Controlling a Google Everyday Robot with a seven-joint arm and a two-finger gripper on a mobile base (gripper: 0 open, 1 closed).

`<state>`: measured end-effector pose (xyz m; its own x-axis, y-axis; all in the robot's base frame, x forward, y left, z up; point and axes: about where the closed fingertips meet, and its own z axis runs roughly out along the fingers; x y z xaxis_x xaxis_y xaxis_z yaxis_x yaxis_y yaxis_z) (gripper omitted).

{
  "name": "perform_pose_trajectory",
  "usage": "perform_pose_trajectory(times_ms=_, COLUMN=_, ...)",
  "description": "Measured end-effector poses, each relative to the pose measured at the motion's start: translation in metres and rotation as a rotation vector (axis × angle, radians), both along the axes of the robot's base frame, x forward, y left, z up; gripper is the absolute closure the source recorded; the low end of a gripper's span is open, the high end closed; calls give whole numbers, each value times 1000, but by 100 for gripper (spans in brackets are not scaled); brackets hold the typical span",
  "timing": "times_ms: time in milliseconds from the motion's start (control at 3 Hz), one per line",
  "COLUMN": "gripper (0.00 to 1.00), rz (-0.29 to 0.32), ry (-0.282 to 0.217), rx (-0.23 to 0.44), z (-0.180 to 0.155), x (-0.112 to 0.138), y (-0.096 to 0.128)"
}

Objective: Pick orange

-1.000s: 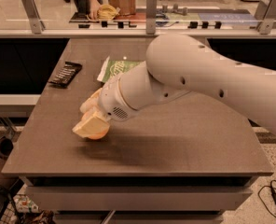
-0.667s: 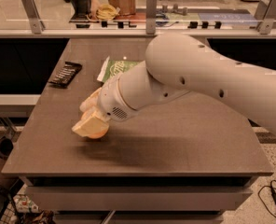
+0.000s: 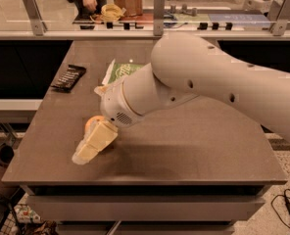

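The arm reaches in from 3 o'clock across the brown surface, its white wrist angled down toward 8 o'clock, where the cream-coloured claw sits low over the surface near the front left edge. The orange rests on the surface at about 8 o'clock from the surface's middle, mostly hidden behind the claw, with only a rounded patch showing at the claw's 12 o'clock side, right against it. The claw is released, not clenched on the fruit. A green snack bag lies at 11 o'clock, partly behind the wrist, and a flat black object lies at 10 o'clock near the left edge
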<state>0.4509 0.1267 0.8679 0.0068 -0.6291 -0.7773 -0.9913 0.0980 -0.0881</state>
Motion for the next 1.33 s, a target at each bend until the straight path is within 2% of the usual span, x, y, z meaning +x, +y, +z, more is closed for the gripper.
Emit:
perform_pose_trajectory(times_ms=333, gripper=0, rz=0, ry=0, rx=0, z=0, x=0, y=0)
perform_pose_trajectory(times_ms=667, gripper=0, rz=-11, ry=-4, rx=38, z=2, x=4, y=-6)
perform_pose_trajectory(times_ms=1333, gripper=0, rz=-44, ry=-35, rx=167, z=-15, x=20, y=-19)
